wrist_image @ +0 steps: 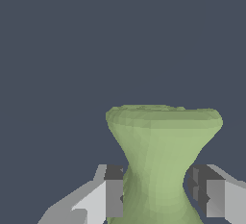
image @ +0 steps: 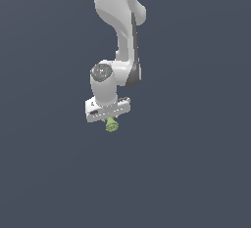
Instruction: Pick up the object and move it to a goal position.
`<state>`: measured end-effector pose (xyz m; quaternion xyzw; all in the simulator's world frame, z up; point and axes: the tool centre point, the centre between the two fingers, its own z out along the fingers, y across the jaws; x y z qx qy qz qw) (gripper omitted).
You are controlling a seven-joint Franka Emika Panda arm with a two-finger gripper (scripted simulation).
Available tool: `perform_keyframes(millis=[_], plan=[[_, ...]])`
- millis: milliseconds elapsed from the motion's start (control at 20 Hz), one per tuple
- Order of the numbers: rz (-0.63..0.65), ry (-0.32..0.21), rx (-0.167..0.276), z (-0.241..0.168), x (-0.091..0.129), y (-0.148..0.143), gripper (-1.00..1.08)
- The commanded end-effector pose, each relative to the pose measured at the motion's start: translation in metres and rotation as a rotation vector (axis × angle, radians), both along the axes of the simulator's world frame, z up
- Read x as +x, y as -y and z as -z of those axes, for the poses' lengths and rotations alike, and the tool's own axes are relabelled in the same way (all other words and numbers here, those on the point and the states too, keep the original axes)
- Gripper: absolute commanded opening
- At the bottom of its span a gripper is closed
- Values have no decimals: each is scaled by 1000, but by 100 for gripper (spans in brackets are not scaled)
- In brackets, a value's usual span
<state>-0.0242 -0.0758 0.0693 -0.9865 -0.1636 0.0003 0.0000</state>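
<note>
Gripper [wrist_image: 158,194] pinches object [wrist_image: 161,155] at waist — long axis across fingers.

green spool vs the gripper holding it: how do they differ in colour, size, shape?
Colour: the spool is light green; the gripper is white with dark finger pads.
Size: in the exterior view the spool is much smaller than the gripper.
Shape: the spool is curved, narrow-waisted with a flared end; the gripper is blocky and flat-faced.
Shared: both hang in front of the plain dark background, the fingers flanking the spool's waist.

Exterior view: distant, arm [image: 117,51] centre frame. Wrist view: close between fingers [wrist_image: 108,194]. Both share the green object [image: 112,125].
</note>
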Motion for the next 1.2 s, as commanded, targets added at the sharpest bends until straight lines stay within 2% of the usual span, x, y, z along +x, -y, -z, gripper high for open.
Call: perform_keyframes(millis=[0,300,900,1150], plan=[[-1,1,0,-5,-7,-16,-100],[-2,1,0,-21,-32,-72,-100],[-2,1,-2,-60,-92,-207,-100],[-1,1,-2,-73,-109,-250,-100]])
